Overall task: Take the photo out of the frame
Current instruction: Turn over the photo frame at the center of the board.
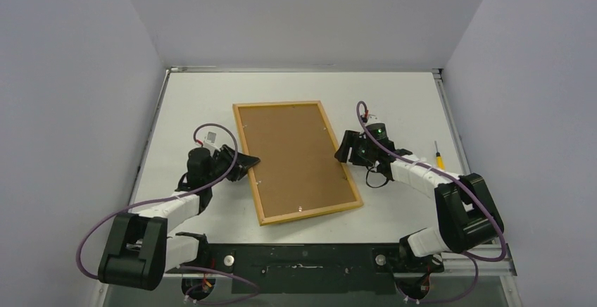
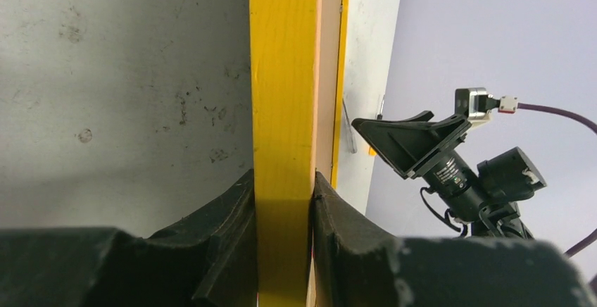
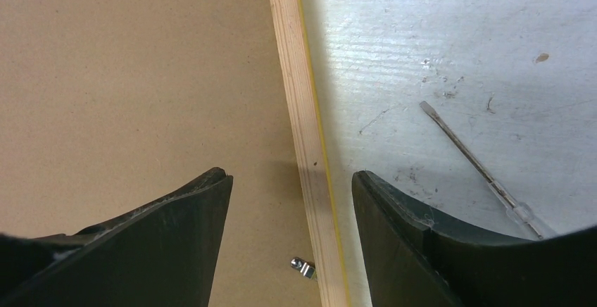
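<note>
The frame (image 1: 296,159) lies face down in the middle of the table, its brown backing up inside a light wood rim. My left gripper (image 1: 248,160) is shut on the frame's left rail; in the left wrist view the yellow edge (image 2: 281,110) is pinched between both black fingers (image 2: 222,243). My right gripper (image 3: 292,180) hangs open over the right rail (image 3: 303,110), one finger above the backing (image 3: 134,82), the other above the table. A small metal tab (image 3: 303,266) sits on the backing beside that rail. The photo is hidden under the backing.
A thin screwdriver (image 3: 479,166) with a yellow handle (image 1: 439,158) lies on the white table right of the frame. Grey walls close in the table's back and sides. The right arm (image 2: 457,173) shows beyond the frame in the left wrist view.
</note>
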Robot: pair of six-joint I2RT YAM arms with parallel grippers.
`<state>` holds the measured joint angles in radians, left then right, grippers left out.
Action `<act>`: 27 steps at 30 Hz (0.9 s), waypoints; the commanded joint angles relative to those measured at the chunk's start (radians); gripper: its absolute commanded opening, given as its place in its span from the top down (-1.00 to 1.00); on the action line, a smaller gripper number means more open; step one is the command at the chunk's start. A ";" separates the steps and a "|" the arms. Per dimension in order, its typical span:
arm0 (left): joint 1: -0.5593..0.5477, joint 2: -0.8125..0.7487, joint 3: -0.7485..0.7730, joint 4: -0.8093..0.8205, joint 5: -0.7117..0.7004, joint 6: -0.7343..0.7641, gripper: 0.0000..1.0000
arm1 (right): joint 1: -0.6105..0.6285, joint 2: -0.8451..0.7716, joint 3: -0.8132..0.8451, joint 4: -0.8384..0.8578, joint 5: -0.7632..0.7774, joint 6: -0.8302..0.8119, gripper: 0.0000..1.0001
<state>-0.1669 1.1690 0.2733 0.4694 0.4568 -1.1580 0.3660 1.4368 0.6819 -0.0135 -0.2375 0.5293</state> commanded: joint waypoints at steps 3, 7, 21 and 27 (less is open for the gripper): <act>0.007 0.052 0.063 -0.002 0.062 0.131 0.50 | -0.007 0.017 0.011 0.017 0.042 -0.022 -0.25; 0.007 0.081 0.083 -0.036 0.035 0.169 0.48 | -0.013 0.036 0.018 -0.015 0.050 -0.022 -0.17; 0.005 0.298 0.132 0.037 0.015 0.208 0.42 | -0.033 0.093 0.015 0.006 0.042 -0.009 0.02; -0.036 0.332 0.174 -0.005 -0.065 0.229 0.15 | -0.046 0.092 0.021 0.020 0.030 0.018 0.08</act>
<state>-0.1726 1.4887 0.3817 0.4694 0.4534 -0.9703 0.3321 1.5299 0.6830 -0.0326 -0.2134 0.5243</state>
